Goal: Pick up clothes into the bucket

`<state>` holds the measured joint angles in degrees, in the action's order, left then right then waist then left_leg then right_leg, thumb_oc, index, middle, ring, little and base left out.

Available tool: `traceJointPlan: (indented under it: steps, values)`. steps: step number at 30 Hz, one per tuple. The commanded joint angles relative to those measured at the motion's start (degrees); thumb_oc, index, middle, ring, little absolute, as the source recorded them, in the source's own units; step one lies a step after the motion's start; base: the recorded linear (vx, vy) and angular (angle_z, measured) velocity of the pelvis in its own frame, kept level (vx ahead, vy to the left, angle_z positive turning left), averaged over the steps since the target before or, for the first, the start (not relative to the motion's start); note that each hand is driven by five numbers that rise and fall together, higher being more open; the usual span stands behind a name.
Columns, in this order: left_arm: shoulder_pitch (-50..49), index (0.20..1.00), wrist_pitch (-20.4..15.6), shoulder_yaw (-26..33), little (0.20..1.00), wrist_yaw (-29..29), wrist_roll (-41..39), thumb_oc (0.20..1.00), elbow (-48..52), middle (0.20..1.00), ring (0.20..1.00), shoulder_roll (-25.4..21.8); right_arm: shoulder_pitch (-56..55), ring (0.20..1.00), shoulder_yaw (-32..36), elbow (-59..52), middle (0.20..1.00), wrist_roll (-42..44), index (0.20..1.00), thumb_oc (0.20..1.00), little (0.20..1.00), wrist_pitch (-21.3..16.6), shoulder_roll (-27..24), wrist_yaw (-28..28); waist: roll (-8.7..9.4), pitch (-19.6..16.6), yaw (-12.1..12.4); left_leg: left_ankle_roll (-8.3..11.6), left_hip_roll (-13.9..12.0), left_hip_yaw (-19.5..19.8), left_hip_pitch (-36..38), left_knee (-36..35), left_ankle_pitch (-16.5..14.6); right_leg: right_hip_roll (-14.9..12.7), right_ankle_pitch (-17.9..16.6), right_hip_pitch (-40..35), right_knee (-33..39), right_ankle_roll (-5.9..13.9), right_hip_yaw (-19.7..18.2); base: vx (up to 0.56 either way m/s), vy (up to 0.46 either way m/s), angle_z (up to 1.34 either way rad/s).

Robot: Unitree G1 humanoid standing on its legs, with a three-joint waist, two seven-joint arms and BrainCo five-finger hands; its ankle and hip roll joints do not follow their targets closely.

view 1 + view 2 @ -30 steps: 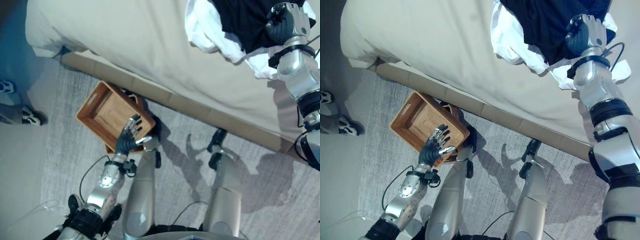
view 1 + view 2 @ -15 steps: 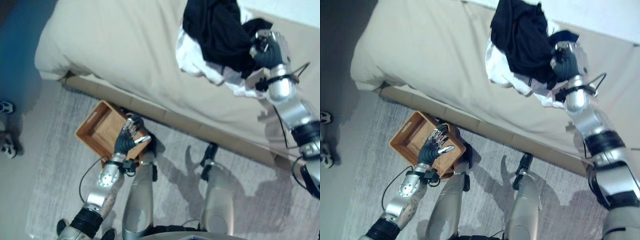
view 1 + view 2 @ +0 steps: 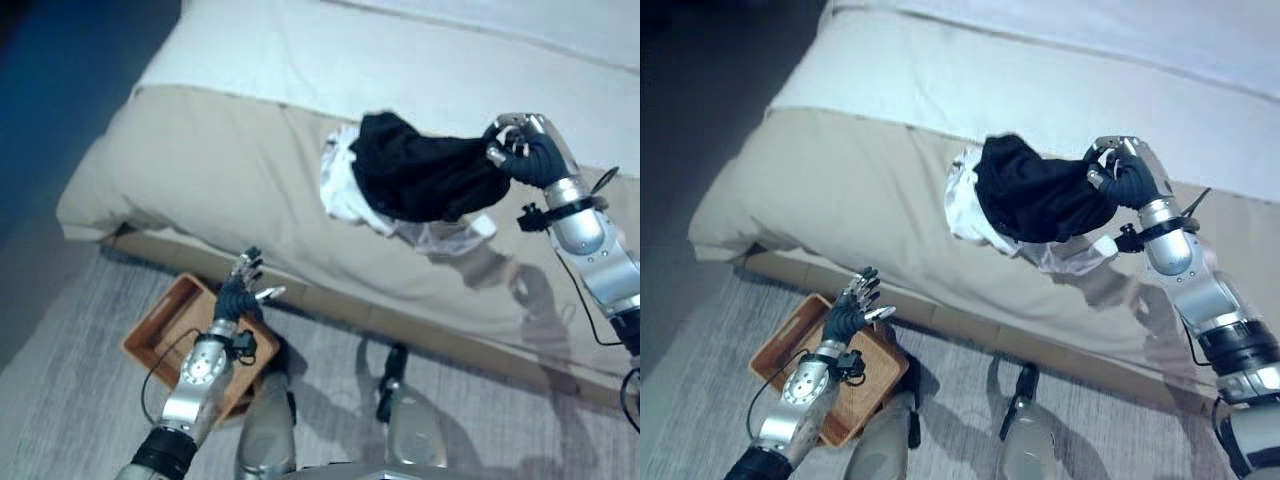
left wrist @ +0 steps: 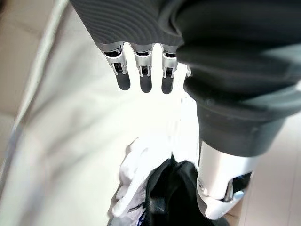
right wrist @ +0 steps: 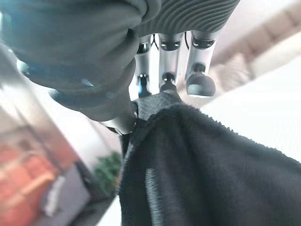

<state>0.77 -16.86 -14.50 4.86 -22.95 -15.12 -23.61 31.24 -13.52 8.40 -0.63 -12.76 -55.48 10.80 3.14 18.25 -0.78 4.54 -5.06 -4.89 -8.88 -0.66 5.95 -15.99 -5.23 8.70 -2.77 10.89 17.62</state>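
Observation:
A black garment (image 3: 420, 180) hangs bunched from my right hand (image 3: 525, 158), whose fingers (image 5: 167, 61) are curled round its edge, just above the bed. Part of it still rests on a white garment (image 3: 345, 190) lying on the beige bed cover (image 3: 200, 190). The black cloth (image 5: 211, 174) shows close in the right wrist view. A wooden basket (image 3: 780, 335) stands on the floor at the foot of the bed. My left hand (image 3: 848, 315) hovers over the basket's bed-side edge, open, fingers (image 4: 141, 70) straight, holding nothing.
The bed fills the far half, with a white sheet (image 3: 400, 60) beyond the beige cover. Its wooden base (image 3: 330, 305) runs right behind the basket. Grey carpet (image 3: 60, 400) covers the floor to the left.
The camera has tilted up toward the bed. My right hand has pulled the black garment up and to the right off the white one. The left hand stays open over the basket.

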Motion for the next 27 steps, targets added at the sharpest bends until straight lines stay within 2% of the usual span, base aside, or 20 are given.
traceJointPlan:
  steps: [1, 5, 12, 13, 17, 18, 20, 22, 26, 27]
  values:
    - [1.28, 1.0, -2.04, 0.9, 1.0, 1.21, 4.63, 1.0, 0.16, 1.0, 1.0, -1.04, 4.2, 0.2, 2.84, -4.04, 0.2, 5.54, 0.2, 0.2, 0.2, -3.96, -2.37, 0.06, 3.19, -5.14, -0.35, 2.46, -2.77, -1.18, 2.97, 1.34, -3.44, -1.33, -2.21, -4.27, 1.85, 3.19, -0.3, 0.1, -0.013, -0.11]
    - [1.09, 1.0, -1.66, 0.95, 1.0, 0.55, 4.62, 1.0, 0.7, 1.0, 1.0, -0.49, 5.52, 0.2, 3.27, -5.84, 0.2, 7.7, 0.2, 0.2, 0.2, -3.92, -2.79, -0.68, 3.41, -8.1, -0.68, 2.48, -3.4, -2.53, 6.49, -0.11, -3.78, -0.23, -2.23, -6.83, 3.47, 3.17, -0.82, 0.09, -0.011, -0.21]
    - [3.35, 1.0, -0.89, -0.89, 1.0, 0.39, 10.95, 1.0, 1.35, 1.0, 1.0, -1.91, 11.0, 0.2, 0.99, -7.96, 0.2, 12.15, 0.2, 0.2, 0.2, -4.31, -5.09, -2.69, 3.47, -11.24, -1.67, 2.83, -3.89, -4.46, 10.72, -2.55, -3.59, 1.09, -2.12, -9.49, 5.3, 3.13, -1.47, 0.06, -0.001, -0.14]
    - [6.07, 1.0, -0.73, -2.12, 1.0, 0.94, 13.83, 1.0, 1.15, 1.0, 1.0, -2.89, 14.16, 0.2, -1.04, -7.71, 0.2, 12.97, 0.2, 0.2, 0.2, -4.29, -6.21, -3.18, 3.56, -12.43, -2.12, 3.03, -4.13, -5.2, 11.5, -3.26, -3.37, 1.38, -2.19, -9.88, 5.7, 3.11, -1.43, 0.03, -0.001, -0.13]
    - [12.1, 1.0, -0.92, -4.6, 1.0, 2.78, 17.74, 1.0, -0.38, 1.0, 1.0, -3.1, 19.84, 0.2, -4.97, -7.12, 0.2, 15.79, 0.2, 0.2, 0.2, -4.66, -6.97, -3.38, 3.52, -13.32, -3.06, 3.15, -4.31, -5.84, 12.4, -3.48, -3.41, 1.78, -2.25, -10.22, 5.96, 3.04, -2.07, 0.03, -0.003, -0.13]
    - [16.71, 1.0, -0.86, -6.81, 1.0, 3.64, 19.96, 1.0, -0.79, 1.0, 1.0, -3.44, 22.61, 0.2, -6.54, -7.23, 0.2, 18.1, 0.2, 0.2, 0.2, -4.86, -6.5, -3.67, 3.57, -13.99, -3.64, 3.1, -4.32, -6.24, 13.13, -3.47, -3.54, 1.99, -2.25, -10.4, 5.89, 3.01, -2.45, 0.05, -0.001, -0.09]
    - [18.56, 1.0, -0.8, -7.6, 1.0, 4.11, 20.64, 1.0, -1.55, 1.0, 1.0, -2.88, 23.68, 0.2, -7.22, -7.03, 0.2, 18.86, 0.2, 0.2, 0.2, -4.86, -6.19, -3.84, 3.47, -14.07, -3.87, 3.06, -4.35, -6.5, 13.55, -3.49, -3.66, 2.04, -2.23, -10.65, 5.91, 2.98, -2.67, 0.05, -0.003, -0.1]
    - [24.96, 1.0, 0.38, -10.93, 1.0, 5.15, 22.31, 1.0, -4.74, 1.0, 1.0, -1.5, 26.74, 0.2, -9.46, -6.59, 0.2, 20.74, 0.2, 0.2, 0.2, -4.37, -5.53, -4.36, 3.49, -14.93, -4.79, 3.07, -4.46, -6.73, 14.25, -3.38, -3.88, 2.12, -2.19, -11.03, 5.8, 2.94, -3.09, 0.04, -0.001, -0.15]
    - [30.49, 1.0, 0.81, -13.82, 1.0, 5.24, 20.78, 1.0, -7.8, 1.0, 1.0, 1.18, 29.58, 0.2, -12.19, -6.0, 0.2, 22.37, 0.2, 0.2, 0.2, -3.81, -5.38, -4.97, 3.24, -15.24, -5.58, 3.0, -4.52, -7.16, 15.01, -3.22, -4.15, 2.24, -2.08, -11.51, 5.77, 2.95, -3.64, 0.02, 0.005, -0.09]
    - [32.78, 1.0, 0.79, -15.21, 1.0, 4.74, 17.25, 1.0, -8.89, 1.0, 1.0, 3.15, 30.3, 0.2, -13.36, -6.03, 0.2, 23.56, 0.2, 0.2, 0.2, -3.51, -5.23, -5.63, 3.23, -15.43, -6.09, 2.93, -4.48, -7.32, 15.35, -3.02, -4.32, 2.27, -2.09, -11.62, 5.61, 2.94, -3.8, 0.02, 0.008, -0.12]
